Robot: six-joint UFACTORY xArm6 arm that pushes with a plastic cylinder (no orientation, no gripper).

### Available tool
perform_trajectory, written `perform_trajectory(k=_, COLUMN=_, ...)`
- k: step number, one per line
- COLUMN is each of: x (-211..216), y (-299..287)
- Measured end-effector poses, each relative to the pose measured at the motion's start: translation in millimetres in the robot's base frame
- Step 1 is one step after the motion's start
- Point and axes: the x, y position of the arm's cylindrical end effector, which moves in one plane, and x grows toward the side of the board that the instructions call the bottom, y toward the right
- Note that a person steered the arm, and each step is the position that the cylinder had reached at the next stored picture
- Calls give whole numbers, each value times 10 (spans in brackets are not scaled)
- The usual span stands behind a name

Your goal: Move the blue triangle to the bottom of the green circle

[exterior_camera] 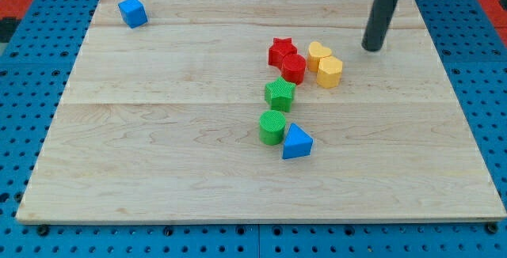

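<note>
The blue triangle (pixel 297 142) lies on the wooden board (pixel 158 155), touching the lower right side of the green circle (pixel 272 127). My tip (pixel 371 49) is on the board toward the view's upper right, well above and to the right of both blocks and to the right of the yellow blocks.
A green star (pixel 280 93) sits just above the green circle. A red star (pixel 280 51) and a red circle (pixel 294 68) touch each other. A yellow heart (pixel 318 53) and a yellow hexagon (pixel 330 71) sit to their right. A blue cube (pixel 132 12) is at the top left.
</note>
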Motion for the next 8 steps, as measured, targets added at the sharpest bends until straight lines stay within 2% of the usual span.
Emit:
perform_trajectory(k=2, x=1022, y=-199)
perform_trajectory(k=3, x=1383, y=-697)
perform_trajectory(k=4, x=1282, y=-1186)
perform_trajectory(k=5, x=1539, y=-997)
perform_trajectory(k=6, x=1863, y=-1153)
perform_trajectory(k=8, x=1885, y=-1323)
